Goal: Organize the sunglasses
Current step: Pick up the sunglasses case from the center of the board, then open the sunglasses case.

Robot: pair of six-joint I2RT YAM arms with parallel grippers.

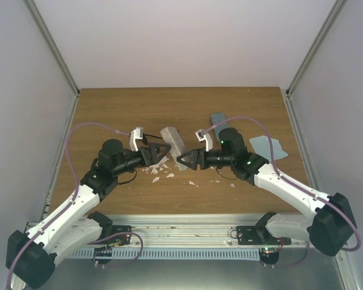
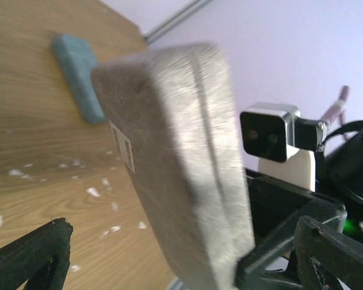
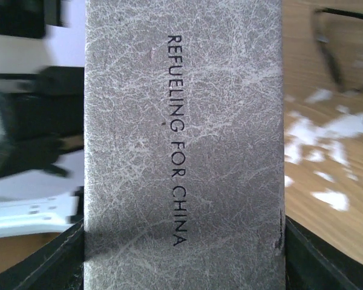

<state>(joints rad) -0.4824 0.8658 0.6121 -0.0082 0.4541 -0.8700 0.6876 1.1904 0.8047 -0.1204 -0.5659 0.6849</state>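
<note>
A flat grey case (image 1: 174,145) printed "REFUELING FOR CHINA" is held tilted above the middle of the table. My right gripper (image 1: 184,160) is shut on the grey case (image 3: 181,121) across its width, with a black finger pressing each long side (image 3: 181,257). My left gripper (image 1: 159,152) faces it from the left. Its fingers (image 2: 36,254) stand wide apart on either side of the case (image 2: 169,157) without touching it. One pair of sunglasses (image 3: 333,42), thin black wire, lies on the wood in the upper right of the right wrist view. No other pair shows.
A blue-grey case (image 1: 218,119) (image 2: 78,78) lies flat behind the right gripper. A light blue cloth (image 1: 267,147) lies at the right. White flecks (image 1: 158,172) are scattered on the wood under the grippers. White walls enclose the table.
</note>
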